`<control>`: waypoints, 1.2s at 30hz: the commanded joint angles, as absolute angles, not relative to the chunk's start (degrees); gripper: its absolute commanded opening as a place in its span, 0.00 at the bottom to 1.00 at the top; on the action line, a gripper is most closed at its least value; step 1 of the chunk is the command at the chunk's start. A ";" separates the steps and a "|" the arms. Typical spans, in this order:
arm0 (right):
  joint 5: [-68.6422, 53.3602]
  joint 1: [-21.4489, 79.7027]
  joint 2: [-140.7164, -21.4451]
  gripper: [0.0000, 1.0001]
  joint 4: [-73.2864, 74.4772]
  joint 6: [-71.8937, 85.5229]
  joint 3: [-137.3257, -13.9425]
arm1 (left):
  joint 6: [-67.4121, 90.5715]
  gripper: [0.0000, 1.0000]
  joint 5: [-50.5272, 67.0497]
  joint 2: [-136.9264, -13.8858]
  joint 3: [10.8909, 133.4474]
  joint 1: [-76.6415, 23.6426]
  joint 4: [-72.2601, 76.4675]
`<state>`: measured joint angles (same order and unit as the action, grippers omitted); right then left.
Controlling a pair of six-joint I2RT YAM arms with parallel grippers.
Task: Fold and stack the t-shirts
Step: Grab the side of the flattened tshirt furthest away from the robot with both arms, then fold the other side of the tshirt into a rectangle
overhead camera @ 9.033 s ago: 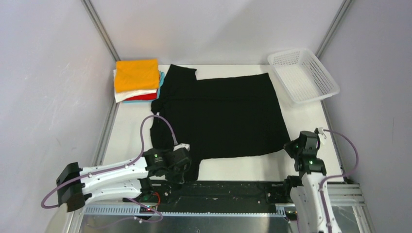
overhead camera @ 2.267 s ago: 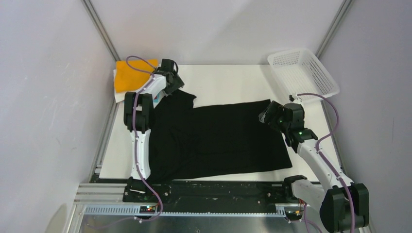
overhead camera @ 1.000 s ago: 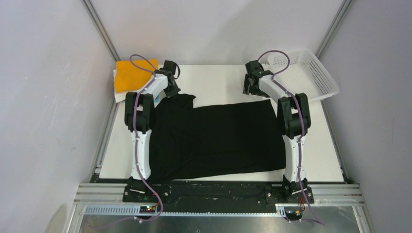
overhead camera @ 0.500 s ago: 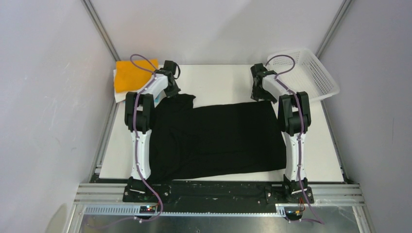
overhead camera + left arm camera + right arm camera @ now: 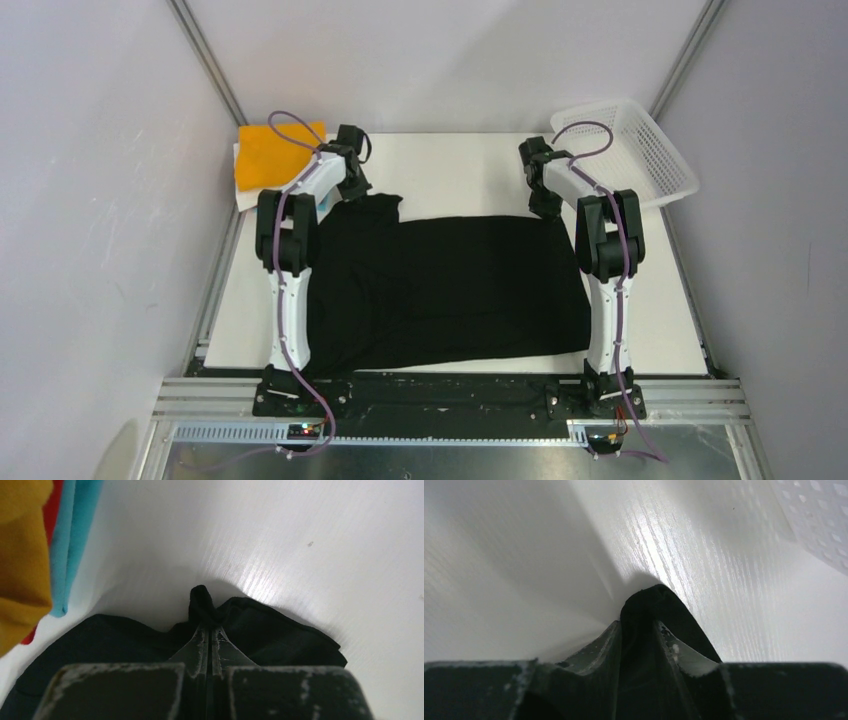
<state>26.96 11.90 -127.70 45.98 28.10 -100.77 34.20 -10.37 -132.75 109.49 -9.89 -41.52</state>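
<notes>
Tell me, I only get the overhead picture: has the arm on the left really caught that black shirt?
Observer: Yes. Its wrist camera shows the left gripper shut, with a tuft of the black t-shirt pinched between the fingers.
Visitor: And the right one?
Observer: The right gripper has a shirt corner bunched between its fingers too, touching both.
Visitor: What lies under the orange shirt?
Observer: A red shirt and a light-blue shirt.

The spread t-shirt lies across the middle of the tabletop, reaching almost to its near edge. The folded stack of t-shirts sits in the far left corner, the basket at the far right corner.
</notes>
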 commanded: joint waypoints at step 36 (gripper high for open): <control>32.56 20.40 -91.64 0.00 31.91 28.75 -66.93 | 38.66 0.00 -26.77 -82.81 64.37 -24.41 -40.51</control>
<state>29.26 19.38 -98.70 31.99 27.38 -70.28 35.64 -22.74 -92.03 70.30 -21.71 -40.64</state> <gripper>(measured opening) 0.010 0.009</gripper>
